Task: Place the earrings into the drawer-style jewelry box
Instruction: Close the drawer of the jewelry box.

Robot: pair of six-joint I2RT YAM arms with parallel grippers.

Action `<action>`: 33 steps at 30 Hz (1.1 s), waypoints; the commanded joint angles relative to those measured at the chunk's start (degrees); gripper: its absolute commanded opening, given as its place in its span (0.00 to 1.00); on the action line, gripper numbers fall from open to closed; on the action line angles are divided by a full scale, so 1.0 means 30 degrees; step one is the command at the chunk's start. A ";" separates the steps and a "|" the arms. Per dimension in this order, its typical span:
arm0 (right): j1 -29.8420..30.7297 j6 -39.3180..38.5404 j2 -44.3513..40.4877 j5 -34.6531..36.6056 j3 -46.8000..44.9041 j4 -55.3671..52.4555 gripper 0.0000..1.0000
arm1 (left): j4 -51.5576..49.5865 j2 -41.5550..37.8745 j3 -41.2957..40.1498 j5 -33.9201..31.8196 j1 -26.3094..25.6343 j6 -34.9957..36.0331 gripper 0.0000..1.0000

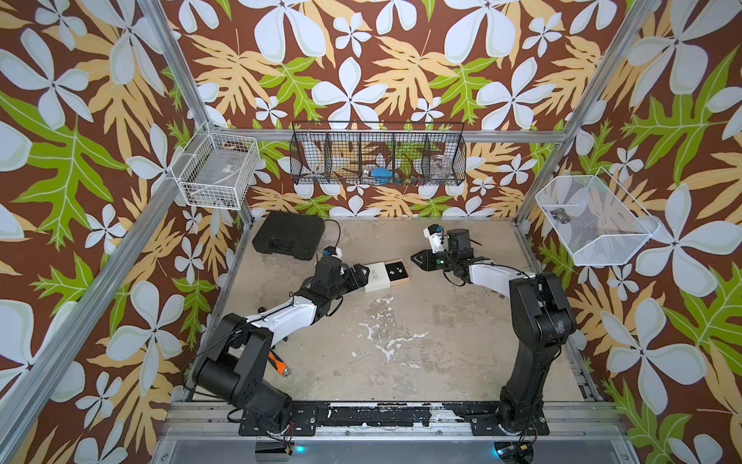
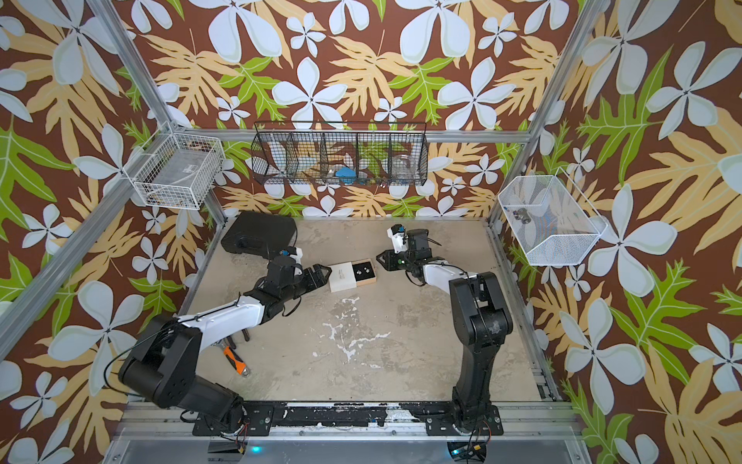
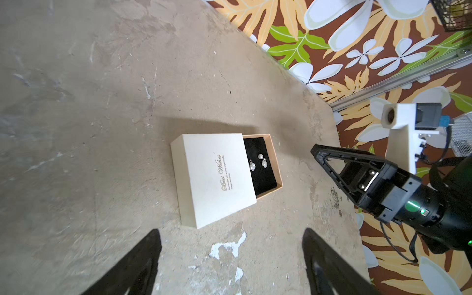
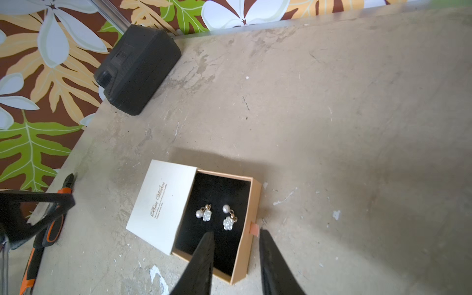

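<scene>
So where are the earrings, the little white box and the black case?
earrings (image 4: pixel 228 223): right wrist view, on one's pearl cluster.
white box (image 3: pixel 212 178): left wrist view, middle of its printed top.
black case (image 1: pixel 288 235): in a top view, middle of its lid.

I note the jewelry box (image 4: pixel 161 204) tray partly hidden under its sleeve, small print illegible; left arm (image 1: pixel 281 314) partly covers the pliers (image 1: pixel 278 362).

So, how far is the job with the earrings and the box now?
Done: both earrings lie in the pulled-out tray. In hand: nothing; left gripper and right gripper are open, apart from the jewelry box. Left: perhaps only pushing the tray back into the white sleeve.
</scene>
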 commanded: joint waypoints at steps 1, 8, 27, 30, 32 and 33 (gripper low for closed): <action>-0.0016 0.0816 0.0516 -0.0883 0.0269 0.1314 0.36 | 0.0941 0.1441 0.0956 0.1512 0.0057 0.0039 0.89; -0.0013 0.0899 0.1685 -0.0609 0.0847 0.0756 0.45 | 0.0590 0.4262 0.2769 0.1544 0.0166 0.0266 0.91; 0.0686 0.0876 0.2867 -0.0869 0.1588 0.0245 0.48 | 0.0464 0.6886 0.4962 0.2200 0.0254 0.0149 0.90; 0.0738 0.1016 0.2724 -0.0837 0.1284 0.0369 0.48 | 0.0459 0.7076 0.5225 0.2276 0.0257 0.0127 0.90; 0.0791 0.1136 0.2633 -0.0868 0.1053 0.0522 0.48 | 0.0533 0.7220 0.5342 0.2374 0.0254 0.0089 0.90; 0.0850 0.1166 0.2581 -0.0881 0.0972 0.0549 0.48 | 0.0523 0.7291 0.5443 0.2420 0.0254 0.0133 0.90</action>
